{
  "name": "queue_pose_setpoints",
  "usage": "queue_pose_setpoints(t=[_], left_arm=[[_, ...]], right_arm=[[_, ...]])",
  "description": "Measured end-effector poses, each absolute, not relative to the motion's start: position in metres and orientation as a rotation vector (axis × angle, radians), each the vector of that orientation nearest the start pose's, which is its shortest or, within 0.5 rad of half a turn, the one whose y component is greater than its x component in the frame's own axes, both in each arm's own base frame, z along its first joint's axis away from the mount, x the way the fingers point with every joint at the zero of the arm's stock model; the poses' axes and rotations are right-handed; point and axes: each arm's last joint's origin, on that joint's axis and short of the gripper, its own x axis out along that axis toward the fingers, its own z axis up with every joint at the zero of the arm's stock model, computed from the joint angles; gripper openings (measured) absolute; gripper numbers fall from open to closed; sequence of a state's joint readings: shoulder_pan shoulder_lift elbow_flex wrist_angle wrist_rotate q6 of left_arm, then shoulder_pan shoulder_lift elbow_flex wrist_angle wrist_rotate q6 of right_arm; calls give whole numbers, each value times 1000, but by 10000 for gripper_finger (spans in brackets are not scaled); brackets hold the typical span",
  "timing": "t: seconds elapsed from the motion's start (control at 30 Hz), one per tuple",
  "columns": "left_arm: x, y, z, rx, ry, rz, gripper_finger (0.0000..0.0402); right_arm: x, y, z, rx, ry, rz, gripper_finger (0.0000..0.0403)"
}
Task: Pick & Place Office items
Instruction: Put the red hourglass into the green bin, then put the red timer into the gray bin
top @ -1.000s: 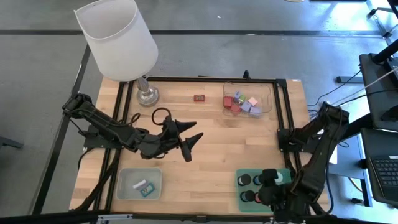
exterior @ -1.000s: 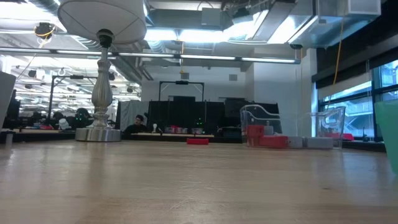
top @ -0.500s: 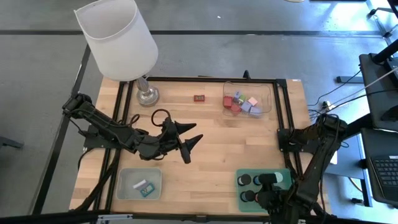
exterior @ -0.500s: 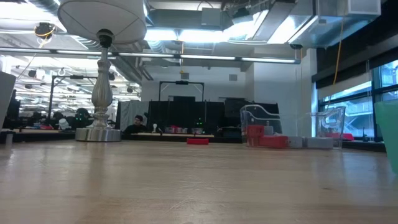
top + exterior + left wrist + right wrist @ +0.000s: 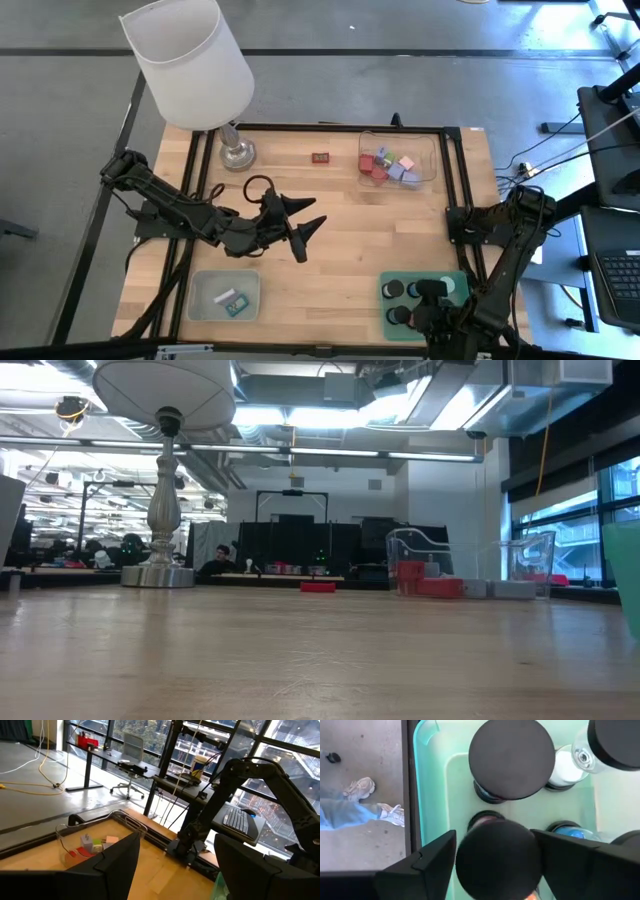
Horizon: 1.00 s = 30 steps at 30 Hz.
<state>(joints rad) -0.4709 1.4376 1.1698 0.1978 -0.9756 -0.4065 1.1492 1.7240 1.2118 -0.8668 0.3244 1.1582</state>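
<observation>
right jaws: my right gripper [image 5: 432, 290] hangs over the pale-green plastic tray [image 5: 459, 277]; in the right wrist view the fingers [image 5: 425, 862] stand spread, a short dark cylinder with a flat black cap [image 5: 498, 865] between them. Cannot tell if they touch it, so I read it as released.
left jaws: my left gripper [image 5: 308, 221] waits mid-desk, well left of the green tray, spread and empty.
risk 1: cylinders sit packed; closing here could clip the neighbouring black-capped cylinder [image 5: 511, 759] and tip it.
risk 2: the cap is round and smooth, so an off-centre pinch would likely squirt it sideways into the tray wall.
risk 3: lifting at a tilt could drag the light tray along the wooden desk [image 5: 340, 260].
green tray: several dark cylinders, one with a blue body [image 5: 568, 830], one white-topped [image 5: 566, 768].
clear plastic tray [image 5: 424, 147]: far side of the desk from the green tray; red, pink and lilac-blue blocks [image 5: 388, 164].
grey tray [image 5: 203, 297]: far left of the green tray; small pale and green bits [image 5: 232, 301].
loose: small red block [image 5: 320, 157] on the desk, left of the clear tray.
</observation>
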Motion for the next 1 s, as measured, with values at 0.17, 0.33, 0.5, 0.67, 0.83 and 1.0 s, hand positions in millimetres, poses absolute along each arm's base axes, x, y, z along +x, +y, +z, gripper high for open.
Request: queue_pose_setpoints(t=[0.17,0.33,0.5,0.67,0.83,1.0], left_arm=[[297,-124,352,-351,-50,507,253],[297,-124,352,-350,-50,508,253],[297,-124,352,-340,-48,510,253],[297,-124,352,-312,-40,510,253],[297,-123,349,-281,-11,515,253],[303,-117,340,-223,38,549,253]], right_arm=[[140,290,203,122,1252,0,288],[142,291,220,148,1369,1,305],[138,285,247,-3,1351,-56,306],[134,273,279,-114,1345,-132,307],[134,256,317,-120,1248,-110,307],[138,222,350,-68,1063,-132,307]])
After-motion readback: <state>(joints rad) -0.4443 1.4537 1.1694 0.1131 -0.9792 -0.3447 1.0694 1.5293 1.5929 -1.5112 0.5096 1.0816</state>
